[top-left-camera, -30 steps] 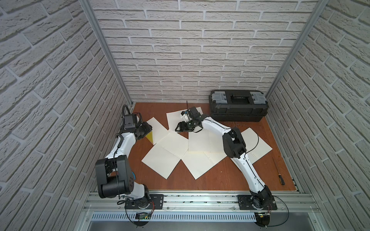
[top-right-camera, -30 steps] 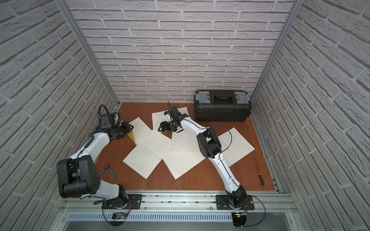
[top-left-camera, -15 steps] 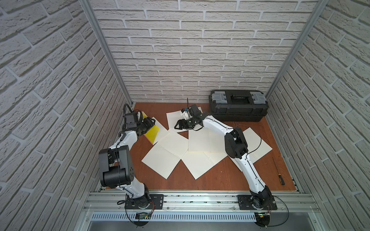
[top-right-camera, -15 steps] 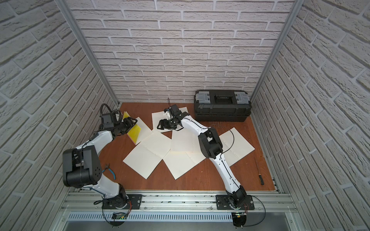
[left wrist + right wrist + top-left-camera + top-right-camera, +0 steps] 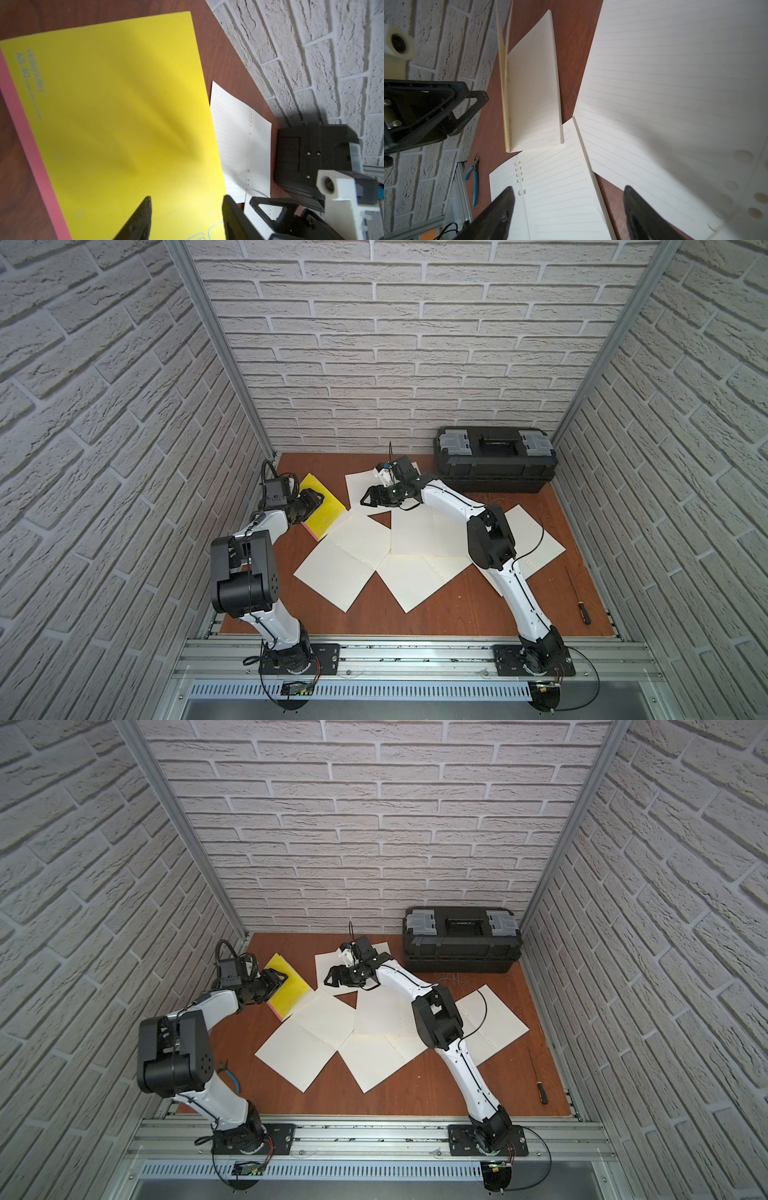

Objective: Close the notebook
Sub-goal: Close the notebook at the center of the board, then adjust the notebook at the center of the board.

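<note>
Two grippers: the left gripper (image 5: 186, 204) and the right gripper (image 5: 569, 193) both have their jaws apart, and neither is clamped on anything.
Notebook: a rectangular paper notebook (image 5: 330, 514) with a yellow cover and a pink spine lies on the reddish-brown wooden table (image 5: 457, 614), directly under and just ahead of the left gripper's fingertips.
Cover: it faces up in both top views and the left wrist view. The right wrist view shows a cream lined page with a thin leaf raised, so I cannot tell whether it is fully shut.
Right gripper: it hovers over other, open notebooks with cream lined hole-punched pages (image 5: 345, 560), tips pointing towards the notebook, which is near but apart.
Open notebooks: they spread beneath and behind the right gripper, and one touches the notebook's near corner.
Toolbox: a black plastic toolbox (image 5: 494, 464) with grey latches stands behind the right gripper.
Pliers: blue-handled pliers (image 5: 474, 180) lie near the left arm's base.
</note>
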Robot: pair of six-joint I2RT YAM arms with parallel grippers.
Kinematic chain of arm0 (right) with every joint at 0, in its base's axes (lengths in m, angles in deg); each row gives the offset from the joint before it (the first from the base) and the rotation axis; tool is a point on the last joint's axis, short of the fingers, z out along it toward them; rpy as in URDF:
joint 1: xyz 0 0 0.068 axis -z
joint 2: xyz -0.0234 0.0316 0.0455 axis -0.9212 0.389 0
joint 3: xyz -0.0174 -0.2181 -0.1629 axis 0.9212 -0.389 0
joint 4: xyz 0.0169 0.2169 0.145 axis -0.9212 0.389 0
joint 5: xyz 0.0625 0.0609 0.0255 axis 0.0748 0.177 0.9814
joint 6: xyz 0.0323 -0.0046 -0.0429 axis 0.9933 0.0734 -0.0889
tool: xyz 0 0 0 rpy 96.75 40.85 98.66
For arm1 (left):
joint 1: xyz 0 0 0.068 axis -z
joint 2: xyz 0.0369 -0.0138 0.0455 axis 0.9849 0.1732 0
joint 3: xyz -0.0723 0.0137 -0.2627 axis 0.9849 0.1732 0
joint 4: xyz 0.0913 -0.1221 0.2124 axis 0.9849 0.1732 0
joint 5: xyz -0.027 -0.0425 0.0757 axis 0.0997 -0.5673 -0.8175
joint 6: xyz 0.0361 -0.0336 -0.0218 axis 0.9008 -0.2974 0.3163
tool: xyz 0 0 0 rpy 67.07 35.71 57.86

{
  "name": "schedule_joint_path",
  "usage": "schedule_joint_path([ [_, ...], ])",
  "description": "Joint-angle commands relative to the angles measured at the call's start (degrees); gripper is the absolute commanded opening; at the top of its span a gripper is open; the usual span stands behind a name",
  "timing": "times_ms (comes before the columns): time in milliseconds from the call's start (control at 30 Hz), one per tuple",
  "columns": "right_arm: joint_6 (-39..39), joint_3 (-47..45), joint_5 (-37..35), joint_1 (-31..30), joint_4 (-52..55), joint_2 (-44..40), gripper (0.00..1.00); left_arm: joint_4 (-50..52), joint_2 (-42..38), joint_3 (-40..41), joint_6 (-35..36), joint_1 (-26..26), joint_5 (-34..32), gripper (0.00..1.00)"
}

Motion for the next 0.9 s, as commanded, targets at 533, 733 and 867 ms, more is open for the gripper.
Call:
schedule_joint_path([
  [533, 4.8, 1.3, 5.3, -0.6, -7.8, 0.2, 0.63, 23.2, 12.6, -14.2, 5.9, 6.1, -16.0, 0.35],
  [733, 5.1, 2.0, 5.8, -0.6, -8.1, 1.2, 0.63, 28.8, 15.2, -17.3, 5.9, 8.0, -20.4, 0.38],
  [867, 5.7, 2.7, 6.4, -0.6, -8.4, 2.1, 0.62, 28.9, 13.7, -16.0, 5.3, 8.6, -22.0, 0.44],
])
